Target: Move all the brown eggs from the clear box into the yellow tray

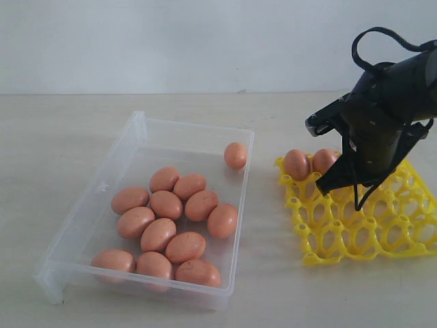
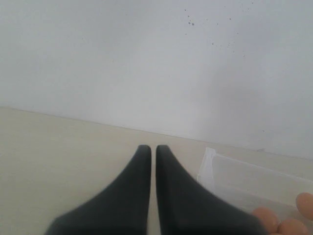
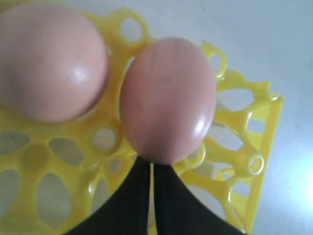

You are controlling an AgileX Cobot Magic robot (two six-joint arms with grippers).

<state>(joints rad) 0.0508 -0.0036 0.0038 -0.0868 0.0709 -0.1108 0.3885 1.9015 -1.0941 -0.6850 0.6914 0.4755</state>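
The brown eggs (image 3: pixel 168 98) have smooth shells with a soft sheen. The clear box (image 1: pixel 130 137) is transparent glossy plastic, the yellow tray (image 1: pixel 328 258) shiny moulded plastic; the bench (image 1: pixel 54 137) looks matt.

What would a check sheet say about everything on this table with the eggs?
Surface: pale beige table, smooth.
Job's things: thirteen brown eggs lie in the clear box; two eggs sit in cups at the far edge of the yellow tray.
Clutter: nothing seen.
Claws: left claw shut, empty; right claw shut, empty, over the tray, its tip right by one of the two eggs.
Cables: one black cable loops above the right arm.
Surroundings: plain pale wall.
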